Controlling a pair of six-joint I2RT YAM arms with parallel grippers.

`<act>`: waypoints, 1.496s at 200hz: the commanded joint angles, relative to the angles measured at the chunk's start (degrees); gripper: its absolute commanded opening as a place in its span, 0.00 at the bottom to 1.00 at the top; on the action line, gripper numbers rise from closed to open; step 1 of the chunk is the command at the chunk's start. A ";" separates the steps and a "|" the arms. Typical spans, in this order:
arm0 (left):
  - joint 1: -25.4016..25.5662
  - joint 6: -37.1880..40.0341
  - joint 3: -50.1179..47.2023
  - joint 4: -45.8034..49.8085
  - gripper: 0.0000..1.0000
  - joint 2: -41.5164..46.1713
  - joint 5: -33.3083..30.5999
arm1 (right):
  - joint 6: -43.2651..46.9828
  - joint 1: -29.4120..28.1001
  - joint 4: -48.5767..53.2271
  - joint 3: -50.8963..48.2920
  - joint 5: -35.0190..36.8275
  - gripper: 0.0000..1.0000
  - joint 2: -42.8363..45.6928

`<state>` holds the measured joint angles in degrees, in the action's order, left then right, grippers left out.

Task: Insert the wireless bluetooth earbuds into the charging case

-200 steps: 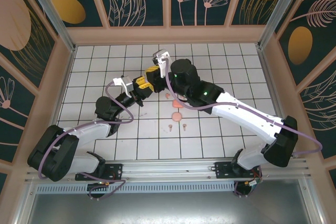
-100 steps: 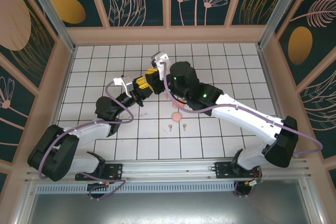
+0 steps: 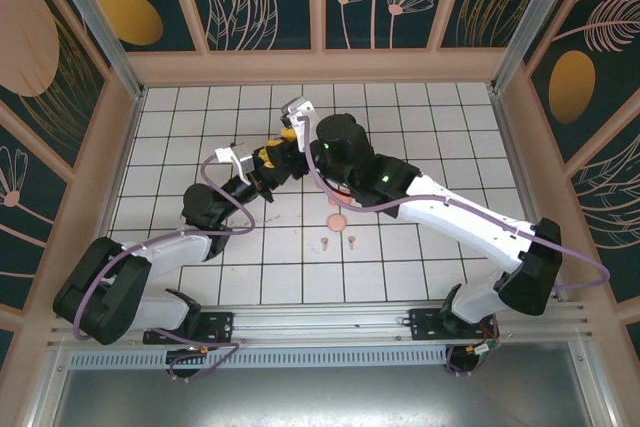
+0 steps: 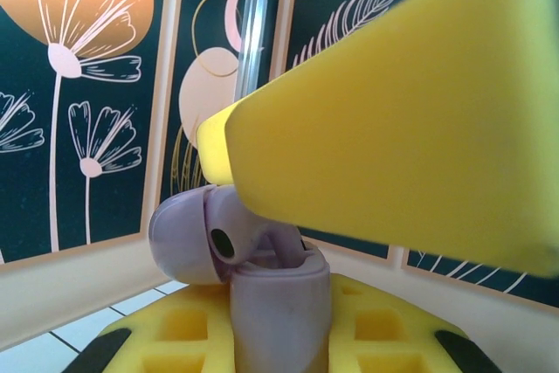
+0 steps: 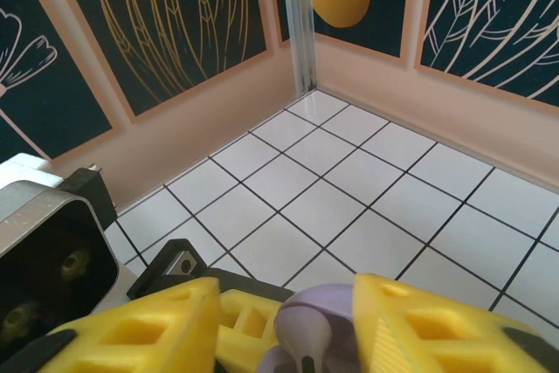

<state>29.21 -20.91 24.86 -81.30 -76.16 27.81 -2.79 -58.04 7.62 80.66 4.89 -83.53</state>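
On the white tiles [image 3: 400, 267], well apart from both grippers and on the base side of them: one pink earbud [image 3: 323, 241] and, just beside it but not touching, a second pink earbud [image 3: 352, 238]. Too small to tell how either one lies. Between that pair and the grippers, a round pink case [image 3: 338, 221], flat on the floor and clear of both earbuds.

Up off the tiles, clamped in the left gripper [image 4: 279, 286]: a lilac charging case [image 4: 279, 312]. Sits upright between the two yellow pads [image 4: 384, 347], with a finger of the right gripper broad and blurred close above it. Off the top of the case, toward the left, a rounded lilac part [image 4: 179, 233] with a dark round hole in it; lid or earbud, cannot tell.

Meeting the left gripper tip to tip, on the far side of the pink case: the right gripper [image 5: 288, 307]. Jaws parted, neither wide nor narrow. Between its yellow fingers [image 5: 419, 329], the domed lilac top of the case, just beside the right-hand finger, with another yellow block between the dome and the left-hand finger. Cannot tell whether either finger presses on the lilac. At the dome's lower edge, a small pale stem, cut off by the picture's border.

Left of those fingers, close by, a grey and black camera block [image 5: 44, 259]. Beyond both grippers, dark wall panels [image 5: 175, 32] painted with flowers and leaves.
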 commanded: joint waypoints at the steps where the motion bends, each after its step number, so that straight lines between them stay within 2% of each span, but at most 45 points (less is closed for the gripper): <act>1: 0.23 -0.57 1.15 -6.29 0.00 0.25 -1.15 | -0.55 -0.41 4.55 2.83 -0.06 0.50 -1.41; 45: 0.23 -0.83 0.80 -6.68 0.00 -0.03 -1.16 | -1.33 0.29 4.78 6.64 0.11 0.63 -1.63; 115: 0.32 -0.98 0.36 -7.12 0.00 -0.32 -1.05 | -3.46 2.10 3.72 9.82 -2.16 0.65 -0.69; 179: 0.32 0.66 0.07 -5.62 0.00 -0.23 -0.32 | -5.56 4.87 6.14 8.10 -3.80 0.65 0.96; 193: 0.28 1.07 0.40 -4.70 0.00 -0.15 -0.13 | -4.88 4.87 7.50 8.02 -3.81 0.72 1.00; 235: 0.32 2.23 1.68 -1.59 0.00 -0.19 0.16 | -3.34 4.78 9.96 7.59 -6.18 0.81 0.86; 299: 0.32 2.61 2.55 -0.73 0.00 -0.38 0.39 | -3.35 4.78 10.31 6.49 -6.73 0.82 0.28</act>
<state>29.28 -19.57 25.52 -81.76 -76.23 27.05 -6.48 -53.23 17.43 88.03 -0.51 -84.68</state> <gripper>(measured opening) 0.207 0.817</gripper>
